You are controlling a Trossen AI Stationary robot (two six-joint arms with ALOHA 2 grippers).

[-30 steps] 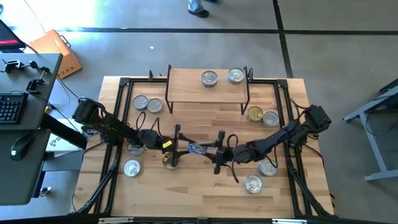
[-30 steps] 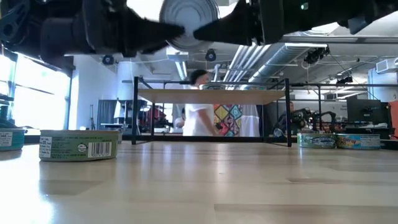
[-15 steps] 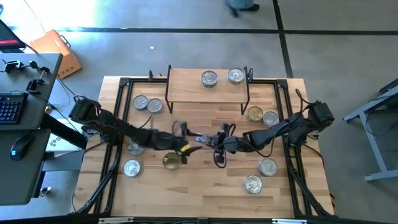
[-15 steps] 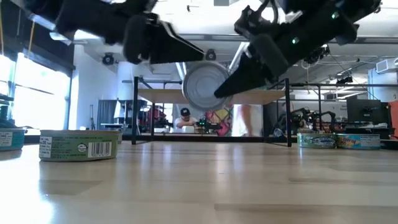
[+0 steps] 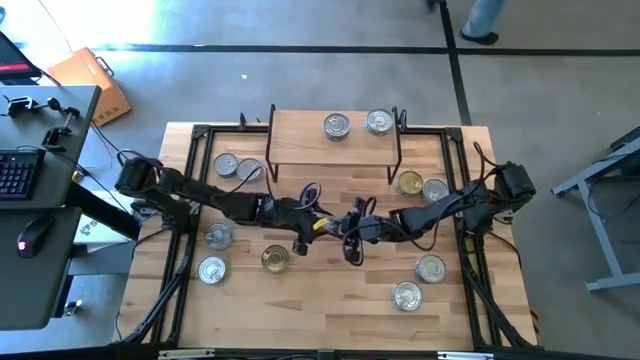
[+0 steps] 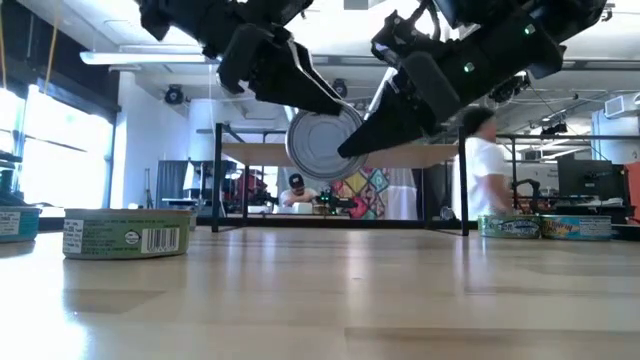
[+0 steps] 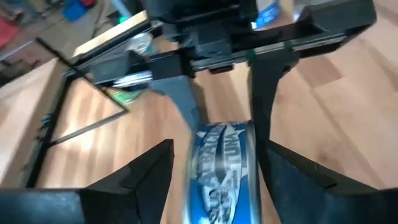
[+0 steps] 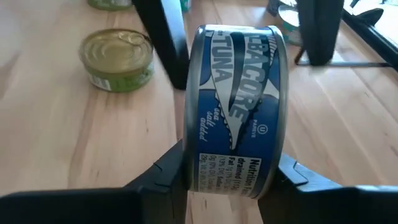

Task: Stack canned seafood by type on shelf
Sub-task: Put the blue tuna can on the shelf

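Observation:
A blue-labelled tin of canned seafood point(image 8: 233, 106) hangs on edge above the table's middle, with my right gripper point(image 8: 230, 171) shut on it. My left gripper point(image 7: 217, 180) is open. Its fingers stand on either side of the same tin point(image 7: 224, 168), and a gap shows on at least one side. From above, the two grippers meet nose to nose, left point(image 5: 305, 218) and right point(image 5: 347, 228). The shelf point(image 5: 300, 150) stands at the far middle with two silver tins point(image 5: 337, 126) on top. My right gripper pinches the tin by its two flat faces, one finger point(image 8: 163, 171) on one face's rim point(image 8: 188, 146) and one on the other. The fingers come from the table's right, slanting down. The tin point(image 6: 322, 145) stands on edge, lifted clear of the table.
Loose tins lie on the table: two left of the shelf point(image 5: 237, 167), two right of it point(image 5: 423, 187), a gold-lidded one point(image 5: 275, 259) near the middle, two at the near left point(image 5: 211, 269) and two at the near right point(image 5: 406, 295). A person moves in the room behind.
My right gripper has rolled and come down a little with the tin, which now hangs lower and a bit farther from the near edge. My left gripper has come down a little, tipped up from a steep downward slant and gone toward the table's far right, its fingers staying about the tin.

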